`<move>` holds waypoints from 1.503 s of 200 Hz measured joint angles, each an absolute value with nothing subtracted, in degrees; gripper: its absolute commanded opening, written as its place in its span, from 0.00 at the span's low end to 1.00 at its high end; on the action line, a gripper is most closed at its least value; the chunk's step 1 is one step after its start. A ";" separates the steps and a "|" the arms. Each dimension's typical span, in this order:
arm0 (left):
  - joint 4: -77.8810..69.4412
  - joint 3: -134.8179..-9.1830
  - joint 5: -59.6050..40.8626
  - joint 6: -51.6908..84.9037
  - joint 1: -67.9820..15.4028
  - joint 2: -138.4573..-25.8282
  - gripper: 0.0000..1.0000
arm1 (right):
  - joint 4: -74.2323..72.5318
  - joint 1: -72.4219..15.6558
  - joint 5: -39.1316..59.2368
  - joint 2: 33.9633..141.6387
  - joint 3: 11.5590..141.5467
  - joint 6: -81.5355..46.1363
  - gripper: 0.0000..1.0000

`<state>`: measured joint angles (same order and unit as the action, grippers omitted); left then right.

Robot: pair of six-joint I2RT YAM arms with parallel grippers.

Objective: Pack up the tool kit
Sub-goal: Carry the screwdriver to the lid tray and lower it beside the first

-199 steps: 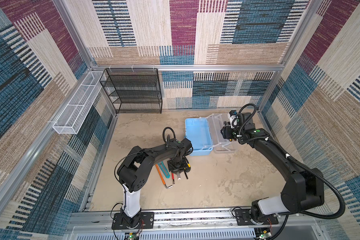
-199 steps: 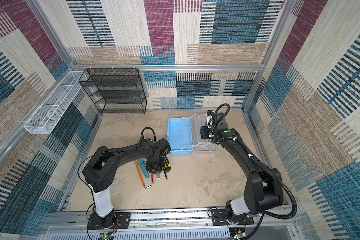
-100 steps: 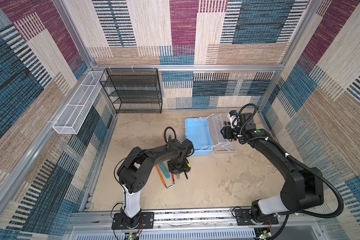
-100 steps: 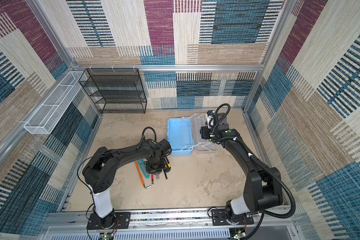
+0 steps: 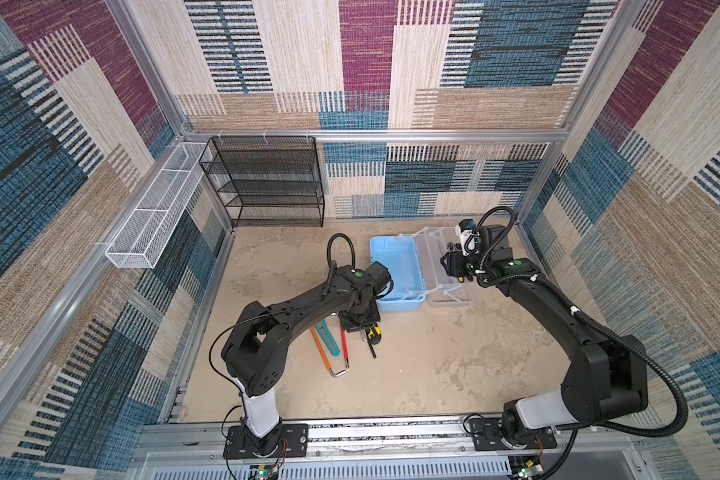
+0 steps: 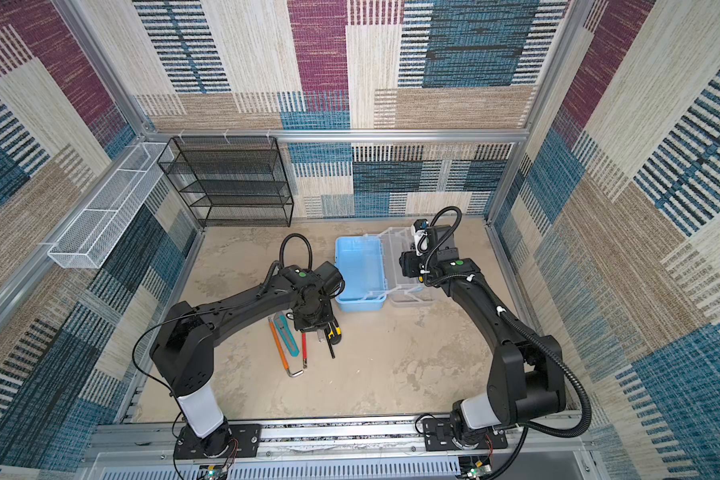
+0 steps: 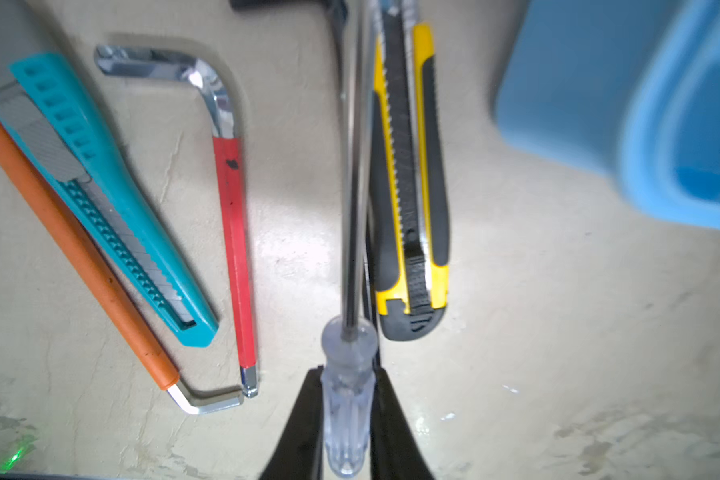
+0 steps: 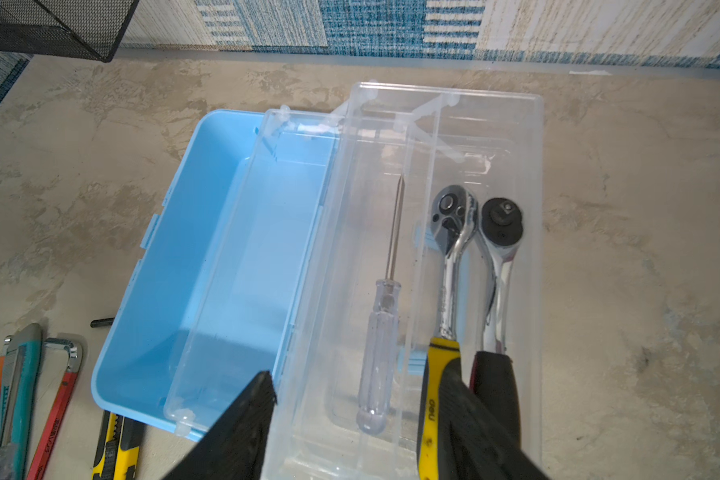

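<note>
The tool kit's light blue toolbox (image 5: 395, 270) (image 6: 360, 270) (image 8: 208, 257) lies open, its clear tray (image 5: 441, 266) (image 8: 487, 108) beside it. The tray holds a clear-handled screwdriver (image 8: 381, 332) and two ratchets (image 8: 449, 257) (image 8: 499, 257). My right gripper (image 8: 358, 415) (image 5: 454, 266) hangs open over the tray. My left gripper (image 7: 347, 399) (image 5: 360, 328) is shut on the handle of another clear-handled screwdriver (image 7: 346, 415), just above the loose tools. Below lie a yellow utility knife (image 7: 412, 187), a red-handled tool (image 7: 235, 249), a teal utility knife (image 7: 113, 199) and an orange hex key (image 7: 80, 249).
A black wire-mesh shelf rack (image 5: 267, 183) stands against the back wall at the left. A long white mesh basket (image 5: 154, 208) hangs on the left wall. Patterned walls close in the floor on three sides, and the arm bases sit on the front rail.
The left gripper has stayed shut over the loose tools and has lifted the screwdriver off the table. The right arm has not moved.
</note>
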<state>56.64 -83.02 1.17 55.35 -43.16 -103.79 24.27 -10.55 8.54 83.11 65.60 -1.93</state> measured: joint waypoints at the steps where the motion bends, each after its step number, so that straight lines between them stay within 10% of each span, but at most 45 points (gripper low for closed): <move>1: 56.66 -83.22 1.17 55.35 -43.16 -103.79 0.00 | 24.25 -10.52 8.54 83.11 65.60 -1.93 0.65; 147: 57.56 -151.70 -12.34 45.06 -43.92 -139.46 0.00 | 19.94 -3.79 11.40 79.90 60.86 -5.98 0.66; 300: 44.97 -145.29 -21.26 45.50 -44.40 -144.11 0.01 | 19.18 -2.50 12.40 79.07 59.51 -6.59 0.67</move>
<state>44.97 -145.29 -21.26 45.50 -44.40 -144.11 19.18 -2.50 12.40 79.07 59.51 -6.59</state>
